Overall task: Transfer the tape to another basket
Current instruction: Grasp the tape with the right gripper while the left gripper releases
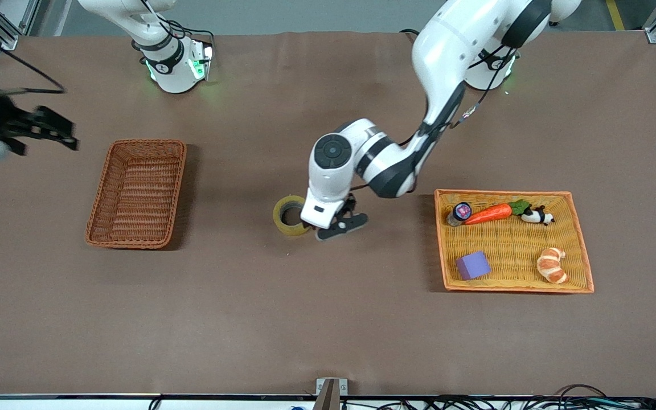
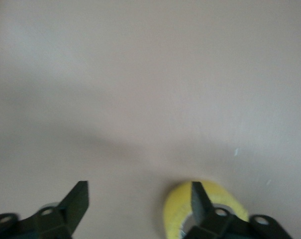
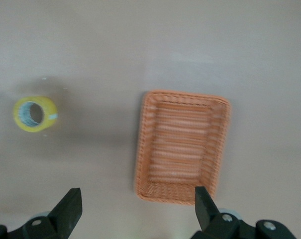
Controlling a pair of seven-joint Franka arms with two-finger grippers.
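Note:
The tape [image 1: 289,216], a yellowish ring, lies on the brown table near its middle. My left gripper [image 1: 326,228] is low over the table beside it, open. In the left wrist view one fingertip [image 2: 200,199] overlaps the tape's [image 2: 177,211] rim and the other fingertip stands well clear over bare table. The reddish-brown wicker basket [image 1: 140,193] sits empty toward the right arm's end. My right gripper [image 1: 66,135] hangs open in the air past that basket's end of the table. Its wrist view shows the basket [image 3: 182,144] and the tape [image 3: 35,114] below open fingers [image 3: 70,211].
A yellow basket with an orange rim [image 1: 442,245] sits toward the left arm's end. It holds a purple cube [image 1: 473,265], a croissant [image 1: 552,265], a toy carrot [image 1: 487,213], a small panda toy and a small jar.

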